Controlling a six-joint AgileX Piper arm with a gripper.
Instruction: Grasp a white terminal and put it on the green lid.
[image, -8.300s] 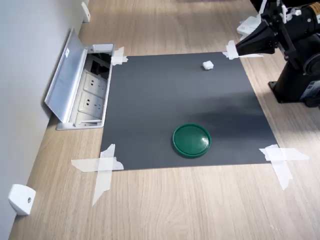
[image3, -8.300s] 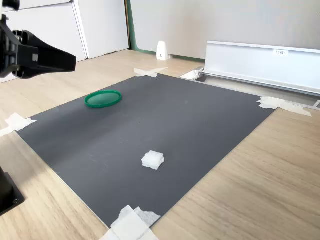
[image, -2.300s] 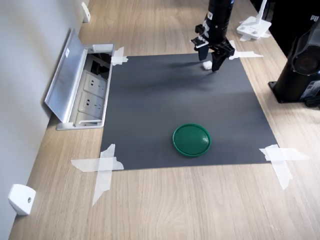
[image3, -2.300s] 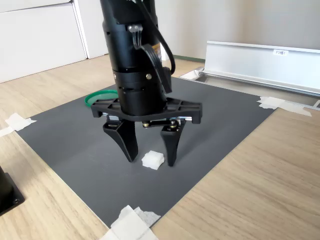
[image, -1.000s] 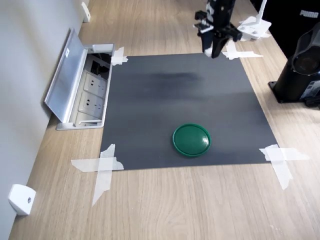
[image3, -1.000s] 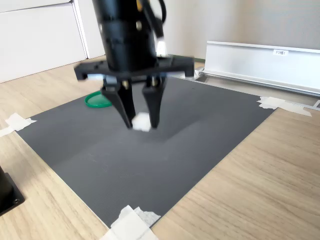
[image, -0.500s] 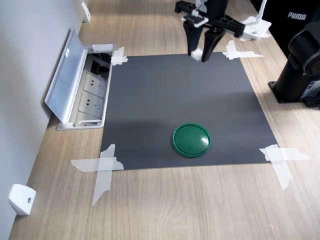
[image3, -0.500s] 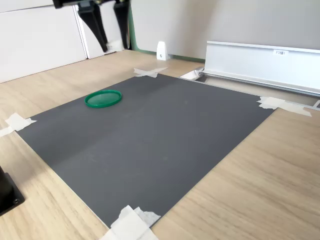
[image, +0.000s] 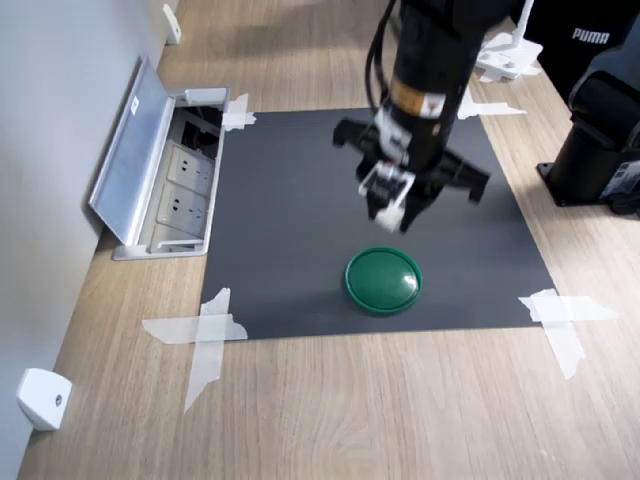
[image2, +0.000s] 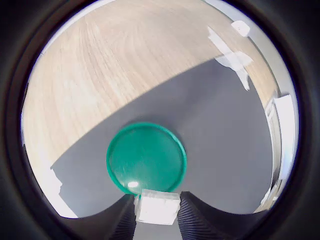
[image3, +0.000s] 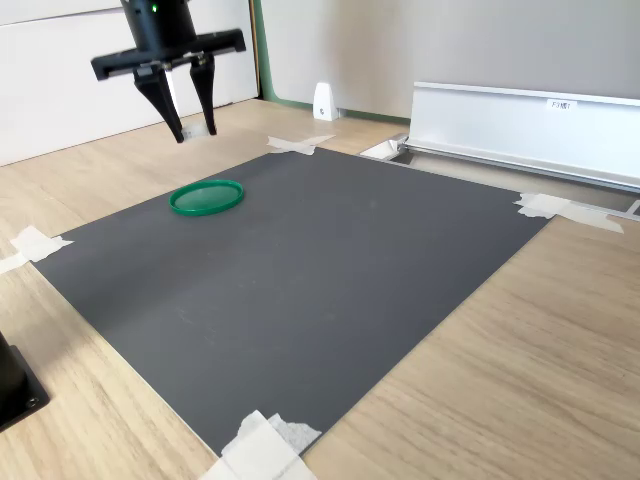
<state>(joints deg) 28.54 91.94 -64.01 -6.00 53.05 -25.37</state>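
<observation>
The green lid (image: 383, 280) lies flat on the dark grey mat (image: 300, 200) near its front edge in the first exterior view. My gripper (image: 394, 215) hangs in the air just behind the lid, pointing down, shut on the white terminal (image: 392, 216). In the wrist view the terminal (image2: 157, 206) sits pinched between the two black fingers (image2: 199, 215), with the lid (image2: 146, 158) right below and ahead. In the second exterior view the gripper (image3: 192, 127) hovers above the lid (image3: 207, 196); the terminal is hard to make out there against the pale table.
An open floor socket box with a raised metal flap (image: 150, 170) borders the mat in the first exterior view's left. White tape strips (image: 205, 330) hold the mat's corners. A white wedge piece (image: 42, 398) stands by the wall. The arm's black base (image: 600, 150) is at the right.
The gripper closed on the terminal at the mat's far corner, lifted it, and carried it across the mat to a spot above and just behind the green lid.
</observation>
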